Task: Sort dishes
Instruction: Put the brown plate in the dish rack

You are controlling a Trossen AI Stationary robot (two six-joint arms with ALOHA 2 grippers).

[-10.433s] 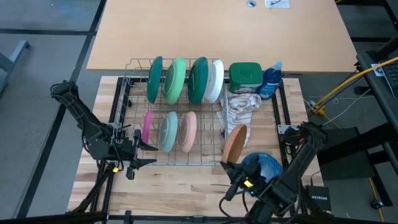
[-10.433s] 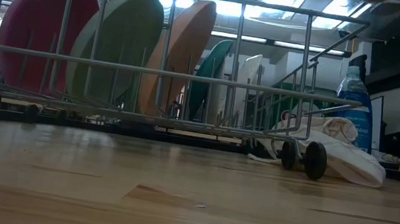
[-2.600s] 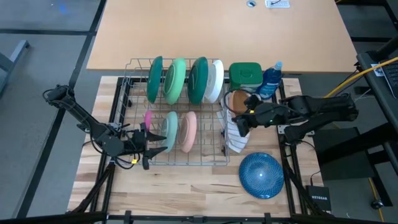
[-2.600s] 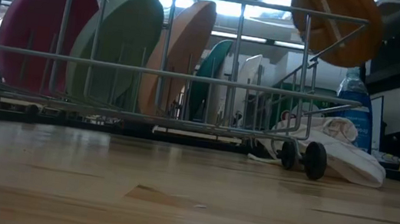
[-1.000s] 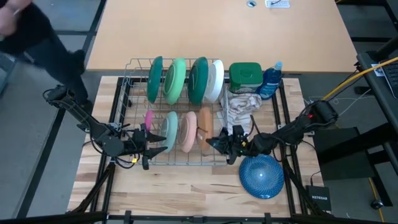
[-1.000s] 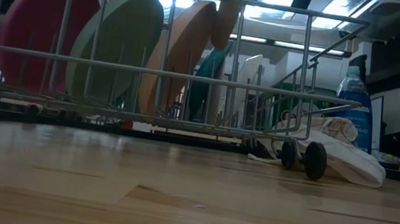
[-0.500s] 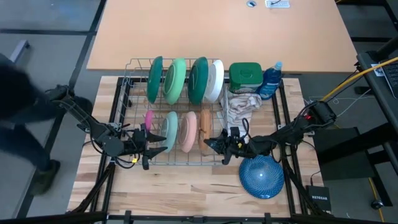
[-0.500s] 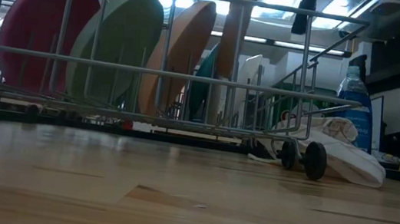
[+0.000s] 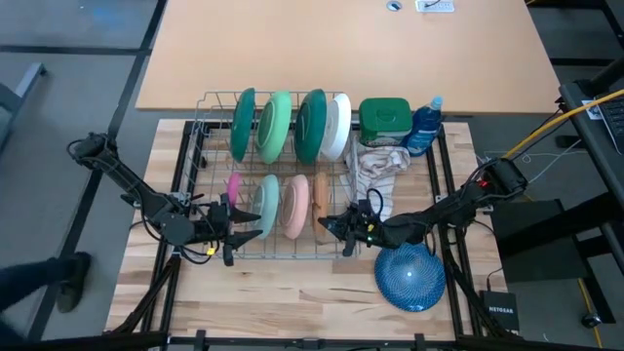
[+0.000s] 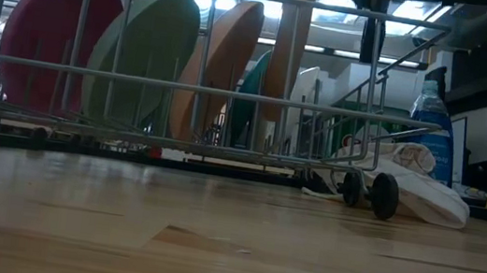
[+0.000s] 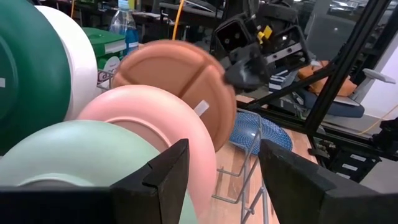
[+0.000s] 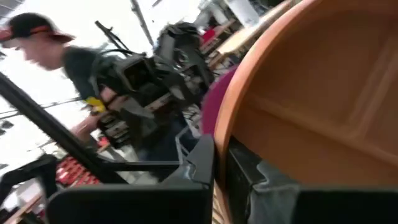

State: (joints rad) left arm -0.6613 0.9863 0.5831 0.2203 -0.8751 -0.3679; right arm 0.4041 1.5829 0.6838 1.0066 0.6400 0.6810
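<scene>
A wire rack [image 9: 201, 115] holds the dishes on edge. The back row has dark green, light green, dark green and white plates [image 9: 292, 125]. The front row has magenta [image 9: 231, 195], pale teal [image 9: 265, 203] and pink [image 9: 294, 203] plates. A brown divided plate [image 9: 320, 195] stands upright beside the pink one, with my right gripper [image 9: 331, 224] shut on it. My left gripper [image 9: 232, 229] is open at the rack's near left and points along the front row. A navy plate [image 9: 409, 275] lies flat on the table. My right gripper pinches the brown plate's rim [image 12: 219, 134] between its two fingers, one on each face. The fingers lie about level and come from the table's right. The plate stands upright, on edge, among the rack's wires [image 10: 288, 48]. I cannot tell whether its lower edge rests on them.
A beige-and-white cloth [image 9: 375, 171], a green tub [image 9: 383, 117] and a blue bottle [image 9: 424, 125] sit right of the rack. A tan tabletop [image 9: 341, 49] lies beyond. A person shows past the table's left edge [image 9: 39, 283].
My right gripper has sunk a little and turned its wrist. The brown plate has gone from tilted to upright and lower into the rack beside the pink plate. A person has walked by on the left.
</scene>
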